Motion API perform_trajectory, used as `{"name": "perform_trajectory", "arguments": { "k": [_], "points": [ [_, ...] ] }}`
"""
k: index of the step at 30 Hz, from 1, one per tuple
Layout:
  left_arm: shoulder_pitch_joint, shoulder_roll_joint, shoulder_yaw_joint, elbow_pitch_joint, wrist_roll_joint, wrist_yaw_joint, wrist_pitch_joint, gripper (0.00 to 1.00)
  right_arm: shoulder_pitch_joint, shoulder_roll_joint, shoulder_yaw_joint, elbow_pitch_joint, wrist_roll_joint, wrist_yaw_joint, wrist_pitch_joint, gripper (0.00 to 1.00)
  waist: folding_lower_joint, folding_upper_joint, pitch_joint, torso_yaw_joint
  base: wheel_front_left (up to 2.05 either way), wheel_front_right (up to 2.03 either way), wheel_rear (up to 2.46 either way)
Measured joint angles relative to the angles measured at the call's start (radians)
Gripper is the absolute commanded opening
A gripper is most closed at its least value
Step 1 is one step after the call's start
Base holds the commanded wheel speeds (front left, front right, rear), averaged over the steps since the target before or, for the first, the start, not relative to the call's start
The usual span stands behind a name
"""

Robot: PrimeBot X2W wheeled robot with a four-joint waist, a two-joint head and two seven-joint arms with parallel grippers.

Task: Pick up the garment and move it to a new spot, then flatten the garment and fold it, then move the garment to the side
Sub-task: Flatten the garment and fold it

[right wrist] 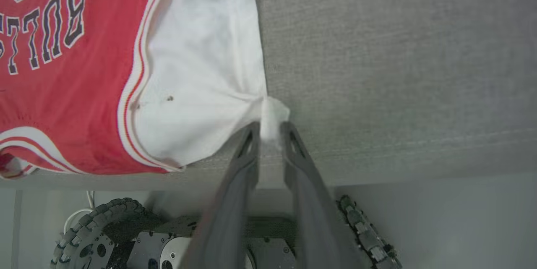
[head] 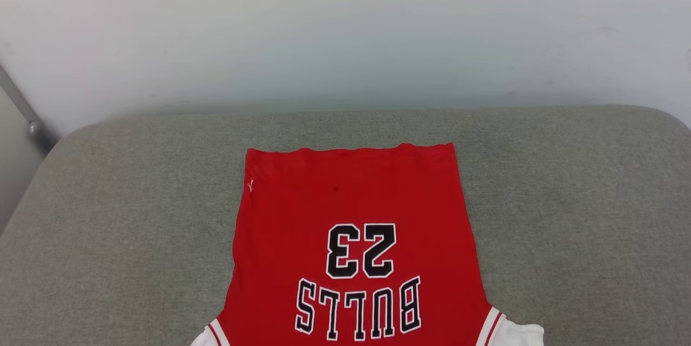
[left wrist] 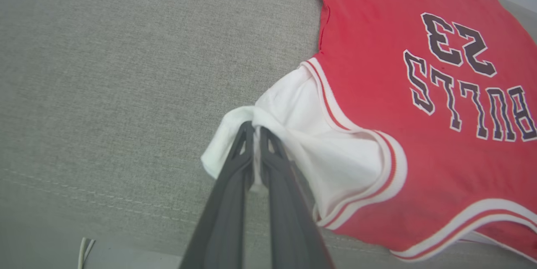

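The garment (head: 351,200), a red jersey with black "BULLS 23" print facing up, lies flat on the grey cushion (head: 108,200), hem toward the wall. In the left wrist view, my left gripper (left wrist: 255,128) is shut on the bunched tip of a white sleeve (left wrist: 302,118), beside the red body (left wrist: 377,92). In the right wrist view, my right gripper (right wrist: 270,128) has its fingers slightly apart, with the corner of the other white sleeve (right wrist: 201,71) standing between the tips near the cushion's front edge.
A pale wall (head: 345,27) rises behind the cushion, and a metal pole (head: 21,108) slants at the far left. Below the cushion's front edge sits my wheeled base (right wrist: 96,227). Grey cushion surface spreads on both sides of the garment.
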Motion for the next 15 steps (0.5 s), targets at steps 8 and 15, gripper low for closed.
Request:
{"name": "perform_trajectory", "arguments": {
  "k": [8,15],
  "points": [
    [-0.056,-0.017,0.005,-0.045,0.004,-0.013,-0.040,0.00,-0.267,-0.049,-0.008,0.019,-0.007,0.000,-0.063,1.00,0.0002,0.0000,0.027,0.019,0.00,0.00,0.00],
    [-0.204,-0.048,-0.026,-0.137,0.045,-0.035,-0.068,0.00,-0.773,-0.102,-0.053,0.317,0.025,0.000,-0.159,1.00,0.0004,0.0000,0.161,0.079,0.00,0.00,0.00]
  ]
}}
